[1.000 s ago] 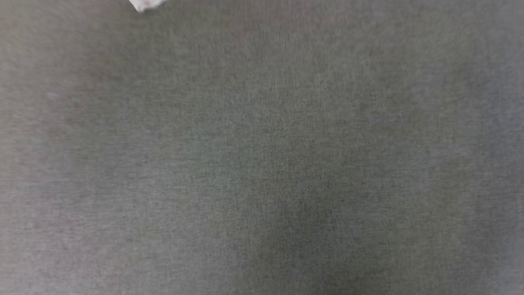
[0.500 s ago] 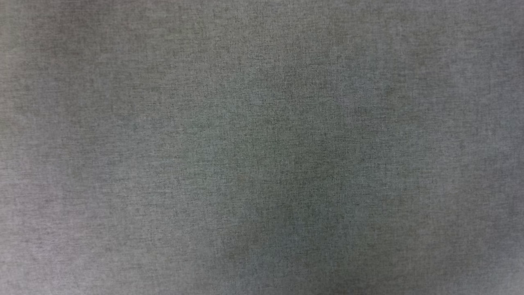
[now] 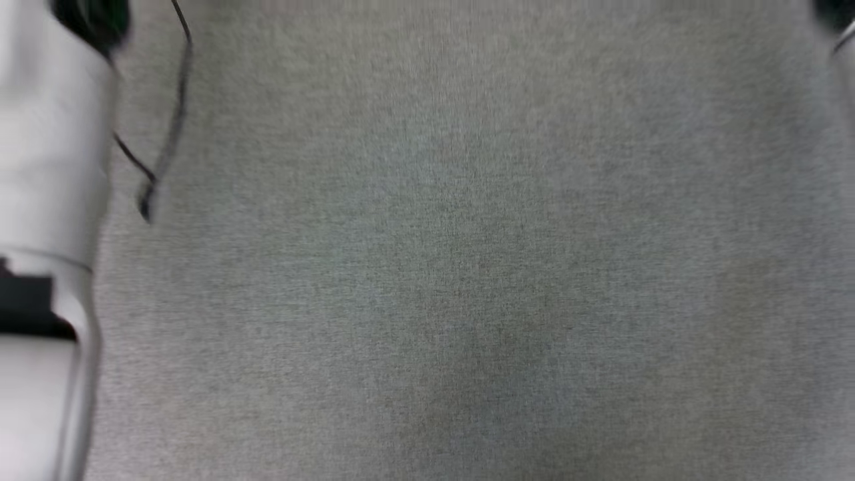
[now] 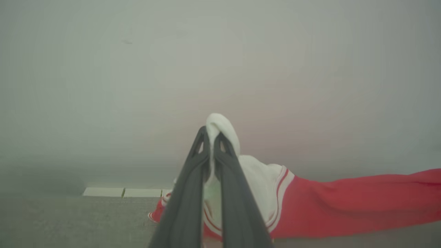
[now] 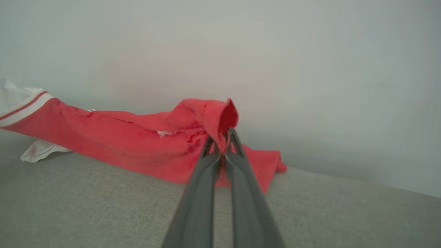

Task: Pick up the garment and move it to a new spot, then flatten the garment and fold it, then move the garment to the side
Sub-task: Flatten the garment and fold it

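Left wrist view shows the left gripper [image 4: 211, 133] pinched tight on the white sleeve [image 4: 222, 124] of the shirt [image 4: 344, 203]; the right gripper [image 5: 222, 133] is clamped on its red edge, and the shirt's lower part rests on the grey surface [image 5: 103, 206]

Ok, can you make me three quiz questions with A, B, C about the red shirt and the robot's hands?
1. What lies under the shirt? A grey cloth surface; B wooden floor; C blue tray.
2. What colour is the bit that the left hand pinches? A black; B white; C green.
3. How is the right hand? A wide open; B shut on nothing; C shut on the shirt.
Answers: 1 A, grey weave shows beneath its edge. 2 B, the white sleeve pokes out of its grip. 3 C, red cloth is clamped in it.
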`<state>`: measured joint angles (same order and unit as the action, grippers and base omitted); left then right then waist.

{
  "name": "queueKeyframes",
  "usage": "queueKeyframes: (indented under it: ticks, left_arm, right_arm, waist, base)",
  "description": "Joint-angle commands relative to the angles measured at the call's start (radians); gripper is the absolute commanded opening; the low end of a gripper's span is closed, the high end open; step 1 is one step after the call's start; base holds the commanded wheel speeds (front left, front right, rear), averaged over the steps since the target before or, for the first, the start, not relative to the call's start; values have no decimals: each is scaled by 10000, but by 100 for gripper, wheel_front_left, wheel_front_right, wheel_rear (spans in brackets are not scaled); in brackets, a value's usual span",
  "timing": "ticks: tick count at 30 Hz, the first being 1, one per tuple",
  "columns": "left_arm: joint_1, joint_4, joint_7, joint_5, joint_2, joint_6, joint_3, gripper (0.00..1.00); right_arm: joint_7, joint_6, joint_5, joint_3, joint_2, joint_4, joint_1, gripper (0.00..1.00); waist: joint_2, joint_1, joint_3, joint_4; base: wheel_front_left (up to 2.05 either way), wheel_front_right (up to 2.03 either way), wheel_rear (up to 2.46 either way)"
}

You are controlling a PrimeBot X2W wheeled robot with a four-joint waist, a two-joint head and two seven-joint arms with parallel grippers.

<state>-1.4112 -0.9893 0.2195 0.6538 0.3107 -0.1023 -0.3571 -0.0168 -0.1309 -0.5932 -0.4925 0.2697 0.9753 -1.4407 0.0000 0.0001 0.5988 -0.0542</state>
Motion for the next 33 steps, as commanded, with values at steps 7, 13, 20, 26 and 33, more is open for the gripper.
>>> queueKeyframes:
  ticks: [7, 13, 20, 26, 33]
  left_arm:
    - [3183, -103, 369, 538, -99, -254, -66, 0]
    - [5520, 600, 443, 703, 198, -259, 36, 0]
    - [8657, 2551, 302, 1004, 735, 459, 361, 0]
    - [11559, 5331, -602, 1371, 1458, 1674, 670, 0]
    - [14755, 9462, -1739, 1727, 2137, 3600, 1131, 0]
  right_arm:
    - [502, 3, -1157, -817, 345, -457, 3154, 0]
    - [700, 3, -1865, -1265, 743, -1254, 5233, 0]
    - [756, 5, -2461, -1182, 1569, -2594, 7846, 0]
    - [363, 11, -2467, -388, 2029, -3637, 10065, 0]
    - [-624, 12, -1950, 1346, 2059, -5427, 12703, 0]
  waist:
    - [0, -1, -2527, 218]
    - [0, -1, -3718, 218]
    - [0, -1, -4884, 354]
    - [0, -1, -5710, 410]
    - [0, -1, -6254, 470]
  base:
    - [0, 0, 0]
    - [0, 0, 0]
    - [0, 0, 0]
    - [0, 0, 0]
    - [0, 0, 0]
